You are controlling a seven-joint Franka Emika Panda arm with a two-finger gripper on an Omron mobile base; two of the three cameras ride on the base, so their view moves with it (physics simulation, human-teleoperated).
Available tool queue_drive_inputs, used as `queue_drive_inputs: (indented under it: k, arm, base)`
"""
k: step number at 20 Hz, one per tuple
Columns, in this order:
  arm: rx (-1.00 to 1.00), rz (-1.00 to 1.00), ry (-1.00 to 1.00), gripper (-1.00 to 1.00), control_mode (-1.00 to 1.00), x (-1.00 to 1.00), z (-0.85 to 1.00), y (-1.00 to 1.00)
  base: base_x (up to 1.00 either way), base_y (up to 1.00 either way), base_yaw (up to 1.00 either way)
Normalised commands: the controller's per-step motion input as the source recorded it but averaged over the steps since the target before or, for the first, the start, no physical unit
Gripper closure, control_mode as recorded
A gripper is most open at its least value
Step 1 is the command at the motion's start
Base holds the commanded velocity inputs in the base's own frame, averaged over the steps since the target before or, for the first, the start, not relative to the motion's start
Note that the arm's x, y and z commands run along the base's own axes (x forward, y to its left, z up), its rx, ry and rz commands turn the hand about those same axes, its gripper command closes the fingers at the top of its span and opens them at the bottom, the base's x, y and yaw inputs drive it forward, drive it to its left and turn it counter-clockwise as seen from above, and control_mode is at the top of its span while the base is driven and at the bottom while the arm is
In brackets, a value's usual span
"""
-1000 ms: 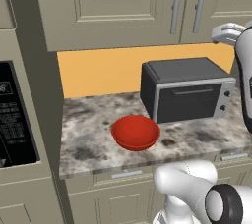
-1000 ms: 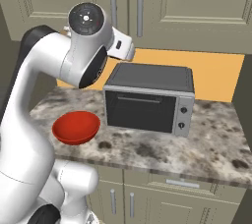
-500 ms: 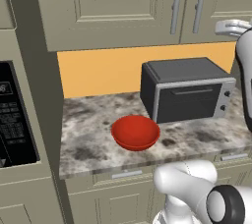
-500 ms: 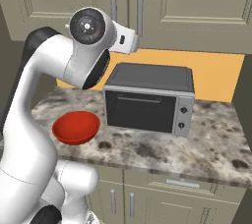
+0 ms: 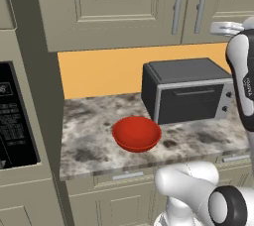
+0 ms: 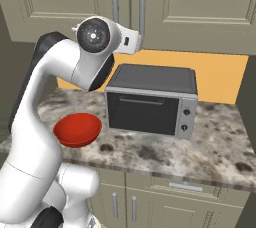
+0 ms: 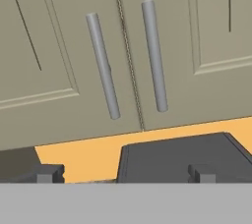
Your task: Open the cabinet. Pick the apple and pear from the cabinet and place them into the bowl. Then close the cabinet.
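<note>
- Left base view: we count one cabinet (image 5: 149, 7), grey-beige, two recessed-panel doors shut, two vertical grey bar handles (image 5: 177, 6) side by side. One bowl (image 5: 136, 133), glossy red, wide and shallow, sits on the marbled surface (image 5: 84, 136) just left of one dark toaster oven (image 5: 186, 90).
- Right base view: we see the same bowl at the left of the surface, the oven in the middle, and the white arm (image 6: 60, 87) raised before the cabinet doors.
- Hand view: we count two handles, either side of the door seam. The end effector (image 7: 125, 174) has its fingertips (image 7: 47, 173) wide apart, holding and touching nothing, low before the handles, above the oven top.
</note>
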Motion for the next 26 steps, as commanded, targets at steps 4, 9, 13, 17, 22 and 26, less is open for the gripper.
queue_drive_inputs:
  k: [4, 9, 13, 17, 22, 26]
  arm:
    - [0.00, 0.00, 0.00, -1.00, -1.00, 0.28, 0.03, -0.18]
    - [0.00, 0.00, 0.00, -1.00, -1.00, 0.21, 0.17, -0.31]
    - [0.00, 0.00, 0.00, -1.00, -1.00, 0.26, 0.10, -0.15]
    - [0.00, 0.00, 0.00, -1.00, -1.00, 0.28, 0.00, -0.01]
    - [0.00, 0.00, 0.00, -1.00, -1.00, 0.26, 0.00, 0.00]
    - [0.00, 0.00, 0.00, -1.00, -1.00, 0.32, 0.00, 0.00]
  base:
    - [0.00, 0.00, 0.00]
    - [0.00, 0.00, 0.00]
    - [0.00, 0.00, 0.00]
    - [0.00, 0.00, 0.00]
    - [0.00, 0.00, 0.00]
    - [0.00, 0.00, 0.00]
